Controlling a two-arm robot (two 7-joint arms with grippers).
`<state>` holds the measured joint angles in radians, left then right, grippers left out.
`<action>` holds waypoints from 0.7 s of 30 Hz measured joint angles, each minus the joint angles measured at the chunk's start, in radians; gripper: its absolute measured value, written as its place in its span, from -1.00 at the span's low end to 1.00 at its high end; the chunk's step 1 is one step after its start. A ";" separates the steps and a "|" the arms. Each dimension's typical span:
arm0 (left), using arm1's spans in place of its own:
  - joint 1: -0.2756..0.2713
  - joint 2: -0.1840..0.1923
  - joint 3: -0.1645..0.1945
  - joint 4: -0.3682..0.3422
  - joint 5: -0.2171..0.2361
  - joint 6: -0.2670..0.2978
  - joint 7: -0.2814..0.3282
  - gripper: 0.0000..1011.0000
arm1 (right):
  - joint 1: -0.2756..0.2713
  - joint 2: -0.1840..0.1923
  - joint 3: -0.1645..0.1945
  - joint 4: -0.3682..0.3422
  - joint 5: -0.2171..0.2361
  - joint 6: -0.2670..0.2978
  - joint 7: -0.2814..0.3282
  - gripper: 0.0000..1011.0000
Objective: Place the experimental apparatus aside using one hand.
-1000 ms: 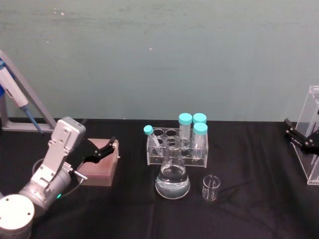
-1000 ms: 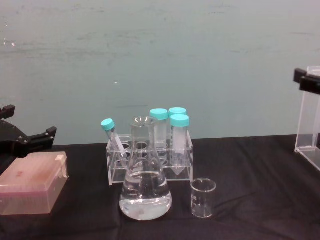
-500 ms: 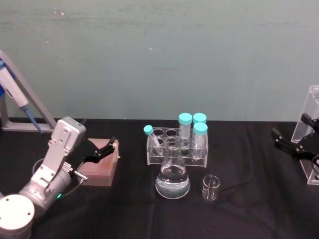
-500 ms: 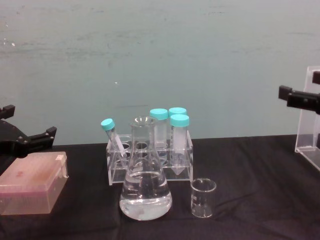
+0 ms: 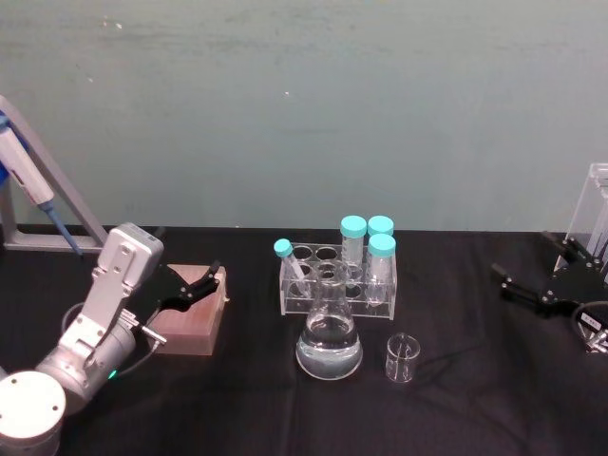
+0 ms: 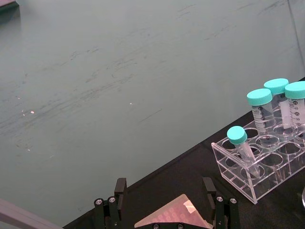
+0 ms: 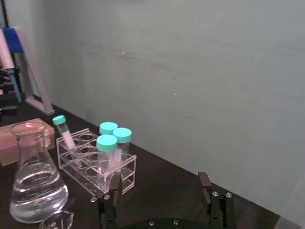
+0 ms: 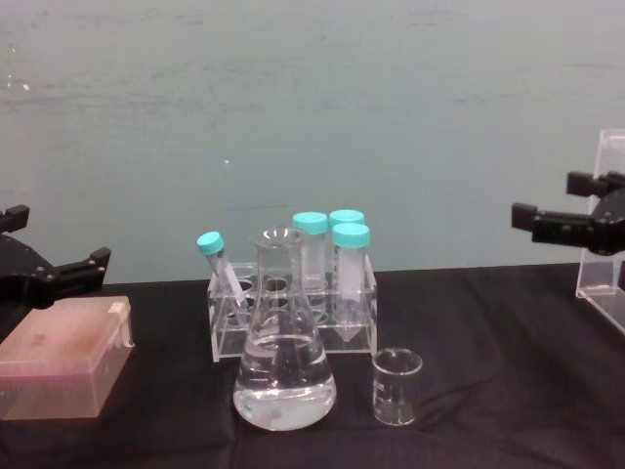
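A conical flask (image 5: 329, 337) of clear liquid stands mid-table, with a small glass beaker (image 5: 402, 358) to its right. The flask (image 8: 283, 362) and beaker (image 8: 396, 387) also show in the chest view, and the flask (image 7: 34, 181) shows in the right wrist view. A tall acrylic stand is at the far right edge (image 8: 605, 234). My right gripper (image 5: 522, 256) hovers open and empty just left of that stand, well right of the beaker (image 8: 543, 197) (image 7: 159, 183). My left gripper (image 5: 204, 283) stays open over the pink box (image 6: 164, 191).
A low clear rack (image 5: 337, 275) of teal-capped tubes stands right behind the flask. The pink lidded box (image 5: 190, 318) lies at the left under my left gripper. A blue pipette on a grey stand (image 5: 38, 199) is at the far left. Black cloth lies between the beaker and the tall stand.
My right gripper has moved left, away from the tall acrylic stand toward the table's middle, staying open. The left arm and the labware have not moved.
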<state>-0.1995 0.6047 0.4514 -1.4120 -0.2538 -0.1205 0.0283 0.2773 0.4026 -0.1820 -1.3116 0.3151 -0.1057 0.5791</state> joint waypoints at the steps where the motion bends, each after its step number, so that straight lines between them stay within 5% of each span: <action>1: 0.000 0.000 0.000 0.000 0.000 0.000 0.000 0.98 | 0.006 0.001 -0.005 0.007 0.002 -0.001 0.006 0.98; 21: 0.000 0.000 0.000 0.000 0.000 0.000 0.000 0.98 | 0.110 0.017 -0.142 0.144 0.014 -0.023 0.118 0.98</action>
<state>-0.1995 0.6047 0.4514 -1.4120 -0.2539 -0.1205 0.0283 0.3873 0.4196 -0.3242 -1.1671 0.3291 -0.1282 0.6967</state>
